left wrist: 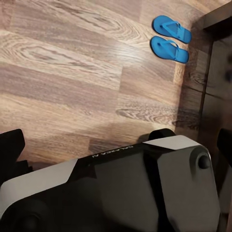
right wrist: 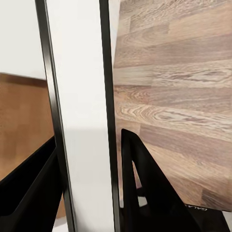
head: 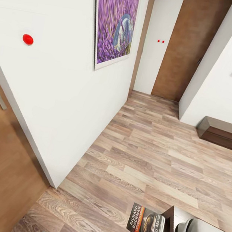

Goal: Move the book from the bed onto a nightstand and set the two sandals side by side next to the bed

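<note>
The right pincer point(right wrist: 89, 186) is clamped on 1 book point(head: 147, 224), its 2 fingers pressing either side of the book's white edge, above open plank floor point(head: 151, 152). Ahead stand a wall point(head: 59, 95) corner and a door point(head: 189, 49). The left pincer's state cannot be told; 2 sandals point(left wrist: 170, 38) lie side by side beyond it, beside dark furniture point(left wrist: 217, 63).

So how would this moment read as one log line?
right tool: shut on book | sandals: paired on floor | phase: carrying
</note>
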### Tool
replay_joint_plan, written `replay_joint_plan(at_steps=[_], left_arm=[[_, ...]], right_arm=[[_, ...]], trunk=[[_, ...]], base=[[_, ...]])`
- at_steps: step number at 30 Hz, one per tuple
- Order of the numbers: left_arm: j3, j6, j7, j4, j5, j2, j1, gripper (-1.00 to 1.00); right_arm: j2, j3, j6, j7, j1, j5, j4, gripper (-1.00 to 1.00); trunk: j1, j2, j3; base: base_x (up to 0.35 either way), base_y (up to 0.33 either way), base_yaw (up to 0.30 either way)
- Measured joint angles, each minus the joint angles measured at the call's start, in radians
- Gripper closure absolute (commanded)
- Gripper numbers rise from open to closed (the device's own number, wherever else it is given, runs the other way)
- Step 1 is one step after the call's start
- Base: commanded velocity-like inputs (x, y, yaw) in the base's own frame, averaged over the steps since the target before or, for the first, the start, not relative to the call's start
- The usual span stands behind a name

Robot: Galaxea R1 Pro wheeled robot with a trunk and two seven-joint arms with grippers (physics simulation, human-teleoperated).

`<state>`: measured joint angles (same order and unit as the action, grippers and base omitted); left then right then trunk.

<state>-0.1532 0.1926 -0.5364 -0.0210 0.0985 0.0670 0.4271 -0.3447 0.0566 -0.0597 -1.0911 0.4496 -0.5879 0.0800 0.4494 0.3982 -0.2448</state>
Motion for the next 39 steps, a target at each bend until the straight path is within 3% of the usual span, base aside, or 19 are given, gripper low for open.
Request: replay_joint_plan(at_steps=[39], left_arm=[[0.000, 0.000, 0.000, 0.000, 0.000, 0.000, 0.000, -1.00]], right_arm=[[0.000, 0.000, 0.000, 0.000, 0.000, 0.000, 0.000, 1.00]], trunk=[[0.000, 0.000, 0.063]], base=[[0.000, 0.000, 0.000]])
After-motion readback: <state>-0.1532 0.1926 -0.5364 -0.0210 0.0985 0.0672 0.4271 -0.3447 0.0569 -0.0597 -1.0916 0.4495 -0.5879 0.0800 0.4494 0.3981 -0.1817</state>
